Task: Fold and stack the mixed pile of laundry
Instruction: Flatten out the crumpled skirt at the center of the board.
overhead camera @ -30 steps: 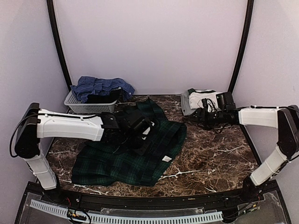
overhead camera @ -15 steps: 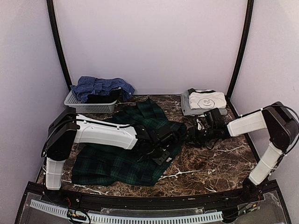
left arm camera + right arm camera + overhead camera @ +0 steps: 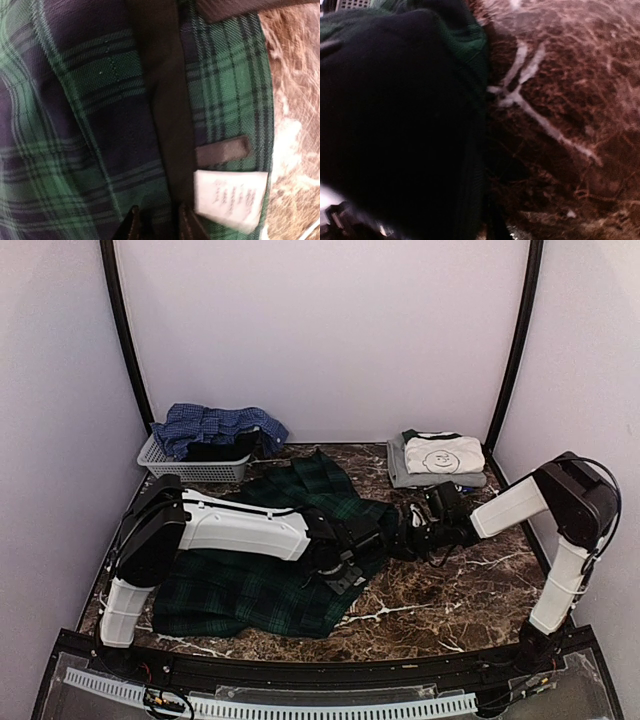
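The dark green tartan shirt (image 3: 250, 590) lies spread out flat on the left half of the marble surface (image 3: 450, 590). Its long axis slants from the near-left corner up toward the middle, and one pointed flap reaches toward the far edge. The end with the white label (image 3: 230, 200) and a small dark loop (image 3: 222, 150) faces the right edge.

The left arm stretches across the shirt, and the left claw (image 3: 345, 568) is low over that right-hand end. In the left wrist view its two tips are drawn close together, with the shirt's dark band running between them. Whether they are actually pinching the cloth cannot be told. The right claw (image 3: 402, 537) reaches in from the right edge and meets the shirt's right border. The left half of its wrist view is filled with dark, blurred cloth, so I cannot tell if it is spread or pressed together.

There is one tartan shirt. One blue checked shirt (image 3: 215, 425) is heaped over one dark item (image 3: 215, 451) in the single pale slatted basket (image 3: 190, 470) at the far-left corner. One white tee (image 3: 443, 454) sits folded at the far-right corner on a grey folded piece (image 3: 400, 472), well apart from the tartan shirt.
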